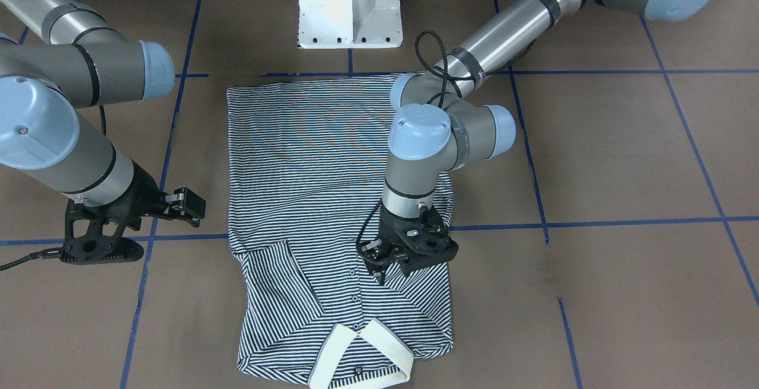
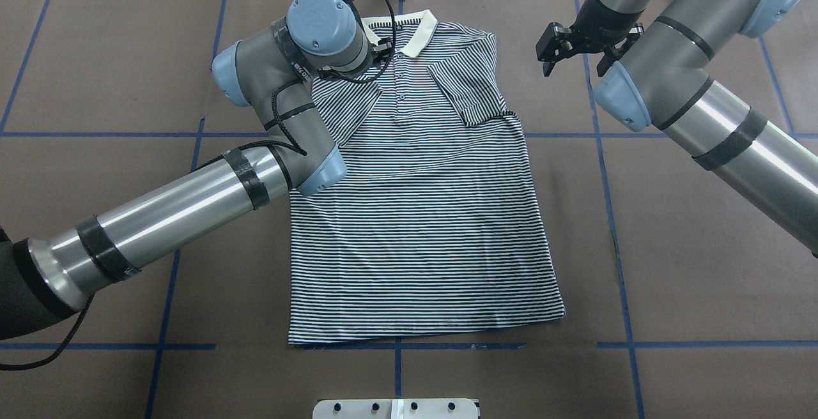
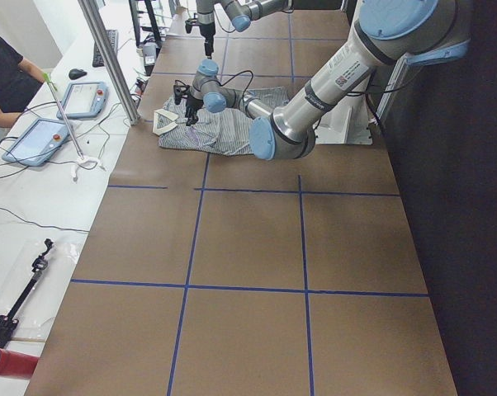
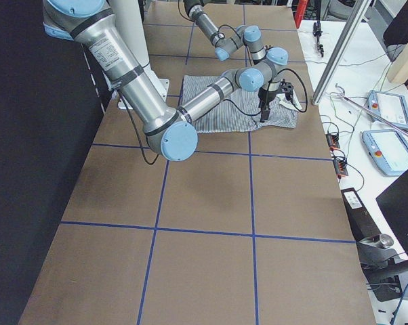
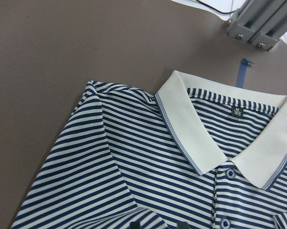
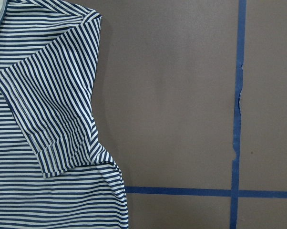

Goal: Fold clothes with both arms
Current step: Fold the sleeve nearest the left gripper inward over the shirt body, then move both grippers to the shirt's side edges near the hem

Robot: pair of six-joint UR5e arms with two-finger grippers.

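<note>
**One striped polo, two arms**

One navy-and-white striped short-sleeved polo shirt (image 2: pixel 422 227) lies flat, front up, on the brown worktop (image 2: pixel 671 246), both sleeves folded in over its chest. The left grey arm (image 2: pixel 192 202) holds its black left hand (image 1: pixel 388 261) low over one folded sleeve, fingers spread. The right grey arm (image 2: pixel 722 131) holds its right hand (image 2: pixel 575 61) beside the shirt, spread and empty.

The polo shirt (image 2: pixel 422 227) has thin navy and white stripes, its collar (image 2: pixel 425 29) is cream. The table (image 2: pixel 671 246) is brown with blue lines (image 2: pixel 703 344).
</note>
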